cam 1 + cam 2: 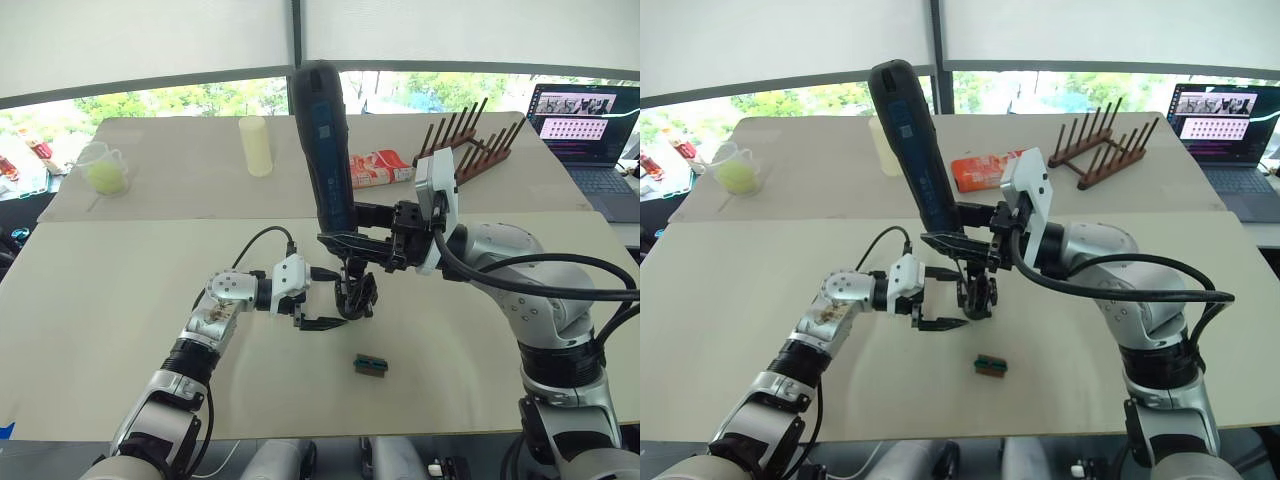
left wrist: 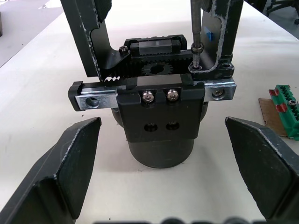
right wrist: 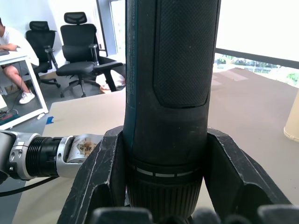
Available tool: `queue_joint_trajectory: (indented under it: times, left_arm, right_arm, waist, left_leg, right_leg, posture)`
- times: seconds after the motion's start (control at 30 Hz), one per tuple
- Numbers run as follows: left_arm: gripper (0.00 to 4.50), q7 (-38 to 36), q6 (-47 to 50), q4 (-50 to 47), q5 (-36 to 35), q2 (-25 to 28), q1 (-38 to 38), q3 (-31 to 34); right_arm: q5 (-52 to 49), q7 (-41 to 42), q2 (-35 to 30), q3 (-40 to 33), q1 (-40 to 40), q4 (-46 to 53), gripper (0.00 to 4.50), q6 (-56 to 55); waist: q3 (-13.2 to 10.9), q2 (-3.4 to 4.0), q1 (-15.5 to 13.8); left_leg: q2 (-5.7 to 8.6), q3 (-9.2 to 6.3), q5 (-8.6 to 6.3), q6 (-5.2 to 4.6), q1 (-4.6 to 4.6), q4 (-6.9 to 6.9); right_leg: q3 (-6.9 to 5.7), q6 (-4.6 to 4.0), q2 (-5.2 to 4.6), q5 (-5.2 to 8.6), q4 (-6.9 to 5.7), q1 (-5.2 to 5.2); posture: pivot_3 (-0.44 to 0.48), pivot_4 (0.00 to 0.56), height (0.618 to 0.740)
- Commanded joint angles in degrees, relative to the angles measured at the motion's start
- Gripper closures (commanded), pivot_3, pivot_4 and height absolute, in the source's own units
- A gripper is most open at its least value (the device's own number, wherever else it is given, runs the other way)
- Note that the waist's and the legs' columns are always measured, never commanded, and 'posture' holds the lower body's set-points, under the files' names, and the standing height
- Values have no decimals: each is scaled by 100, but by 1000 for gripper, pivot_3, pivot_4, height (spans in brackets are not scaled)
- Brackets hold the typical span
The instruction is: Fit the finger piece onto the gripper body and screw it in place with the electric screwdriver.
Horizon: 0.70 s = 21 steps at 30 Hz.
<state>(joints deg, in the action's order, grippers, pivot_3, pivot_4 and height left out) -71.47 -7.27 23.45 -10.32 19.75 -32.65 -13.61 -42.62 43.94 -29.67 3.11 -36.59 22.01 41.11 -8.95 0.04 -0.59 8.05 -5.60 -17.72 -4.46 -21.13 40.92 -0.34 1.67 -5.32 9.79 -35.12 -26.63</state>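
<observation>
Right gripper (image 1: 345,240) clamped on electric screwdriver (image 1: 325,150), bit seated on screw at 1 o'clock of gripper body (image 2: 159,116), mid-desk (image 1: 100,300). Left gripper (image 1: 325,312) apart, flanking base, not touching it.

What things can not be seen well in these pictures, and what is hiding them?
- Bit tip and the screw under it: in the left wrist view the electric screwdriver bit meets the gripper body, but whether it sits in the screw head is too small to tell.
- Finger piece: the eye views show it too small and dark against the gripper body to tell apart.
- Green-and-brown block: cut off by the left wrist view's edge.
- Table ahead: hidden by the screwdriver in the right gripper.
</observation>
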Motion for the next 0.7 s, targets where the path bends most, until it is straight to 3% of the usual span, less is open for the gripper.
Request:
queue_joint_trajectory:
  times: [0.03, 0.7]
  left_arm:
    - [0, 8, -69, -86, -17, -36, -31, 8]
    - [0, 9, -37, -118, -22, -28, -30, 9]
  right_arm:
    - [-26, 81, 51, -231, -149, 161, 2585, -293]
    - [34, 133, 111, -238, -118, 179, 2585, -290]
  waist:
    - [0, 0, 0]
    - [0, 0, 1]
  left_leg:
    - [0, 0, 0, 0, 0, 0]
    - [0, 0, 0, 0, 0, 1]
  right_leg:
    - [0, 0, 0, 0, 0, 0]
    - [0, 0, 0, 0, 0, 0]
  posture:
    - [0, 150, 740]
    - [0, 150, 740]
